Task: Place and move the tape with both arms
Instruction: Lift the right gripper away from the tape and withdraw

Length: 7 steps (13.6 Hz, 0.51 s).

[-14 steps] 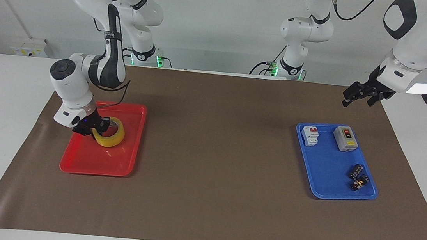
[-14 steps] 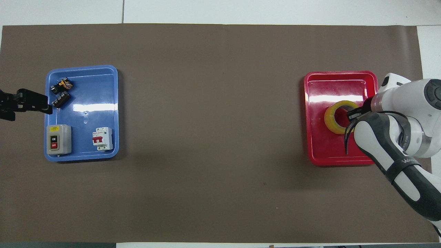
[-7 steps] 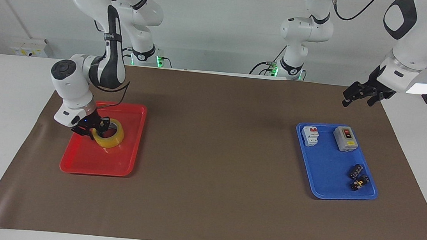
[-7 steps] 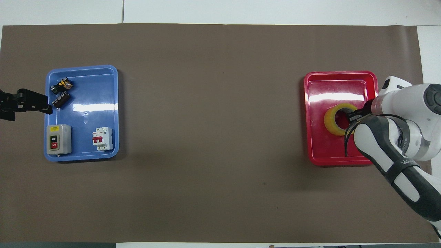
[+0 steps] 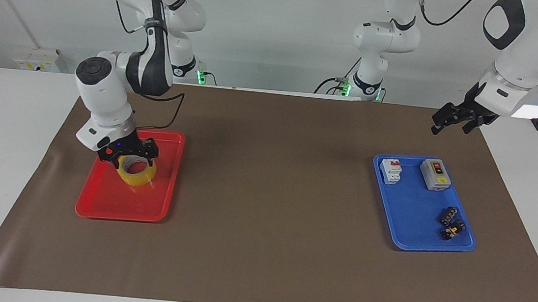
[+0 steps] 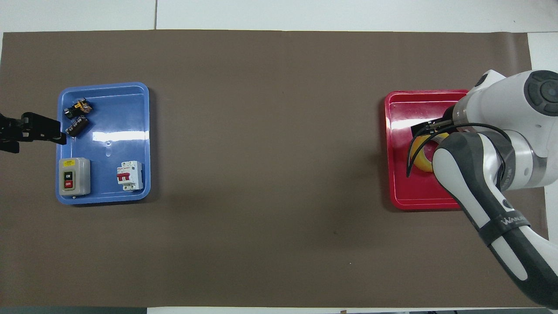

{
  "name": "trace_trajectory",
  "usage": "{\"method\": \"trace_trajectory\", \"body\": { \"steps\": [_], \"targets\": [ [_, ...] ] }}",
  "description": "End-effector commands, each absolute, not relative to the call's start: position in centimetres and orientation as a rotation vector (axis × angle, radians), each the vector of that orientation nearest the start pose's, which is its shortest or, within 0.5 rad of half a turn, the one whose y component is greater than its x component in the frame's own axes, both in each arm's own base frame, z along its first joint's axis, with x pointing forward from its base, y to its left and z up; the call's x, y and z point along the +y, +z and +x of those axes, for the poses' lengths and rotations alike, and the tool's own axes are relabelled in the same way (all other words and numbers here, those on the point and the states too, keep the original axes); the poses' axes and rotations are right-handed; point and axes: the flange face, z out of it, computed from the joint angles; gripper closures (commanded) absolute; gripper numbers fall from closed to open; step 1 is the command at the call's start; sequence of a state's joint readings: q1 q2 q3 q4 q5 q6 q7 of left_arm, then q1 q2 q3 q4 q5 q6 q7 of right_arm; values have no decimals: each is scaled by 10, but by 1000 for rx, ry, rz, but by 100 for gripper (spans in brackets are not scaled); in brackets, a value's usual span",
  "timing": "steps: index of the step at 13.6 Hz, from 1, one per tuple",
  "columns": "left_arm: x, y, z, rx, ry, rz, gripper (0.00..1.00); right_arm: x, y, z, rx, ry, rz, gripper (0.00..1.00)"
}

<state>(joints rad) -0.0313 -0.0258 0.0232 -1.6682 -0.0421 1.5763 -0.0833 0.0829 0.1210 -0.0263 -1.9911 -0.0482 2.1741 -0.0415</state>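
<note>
The yellow tape (image 5: 138,175) is in the red tray (image 5: 115,205) at the right arm's end of the table. My right gripper (image 5: 126,159) is open above the roll and has let go of it. The roll looks level, and I cannot tell if it touches the tray floor. In the overhead view the right arm hides most of the tape (image 6: 421,165) and the right gripper's tips. My left gripper (image 5: 448,131) hangs open and empty over the mat beside the blue tray (image 5: 410,224), and the left arm waits. It also shows in the overhead view (image 6: 59,133).
The blue tray (image 6: 113,113) holds a grey on/off switch box (image 5: 435,174), a white circuit breaker (image 5: 390,171) and small black connector pieces (image 5: 450,223). A brown mat (image 5: 269,195) covers the table between the two trays.
The right arm has risen and turned its wrist, and the gripper has opened and now sits over the roll instead of holding its wall. The tape went from tilted to level. The left arm has not moved.
</note>
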Motion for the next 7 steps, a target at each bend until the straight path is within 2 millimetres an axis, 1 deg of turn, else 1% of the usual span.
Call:
{"method": "trace_trajectory", "body": {
  "steps": [1, 3, 4, 5, 6, 7],
  "targets": [
    [-9, 597, 537, -119, 105, -3204, 0, 47, 442, 591, 3, -65, -3203, 0],
    [-9, 598, 537, -119, 103, -3204, 0, 41, 493, 599, 84, -44, -3192, 0],
    [-9, 598, 537, -119, 103, -3204, 0, 37, 516, 600, 102, -48, -3191, 0],
    [-9, 598, 537, -119, 100, -3204, 0, 31, 541, 597, 121, -72, -3188, 0],
    [-9, 598, 537, -119, 100, -3204, 0, 20, 559, 592, 154, -73, -3185, 0],
    [-9, 598, 537, -119, 103, -3204, 0, 7, 575, 582, 193, -52, -3175, 0]
  ]
}}
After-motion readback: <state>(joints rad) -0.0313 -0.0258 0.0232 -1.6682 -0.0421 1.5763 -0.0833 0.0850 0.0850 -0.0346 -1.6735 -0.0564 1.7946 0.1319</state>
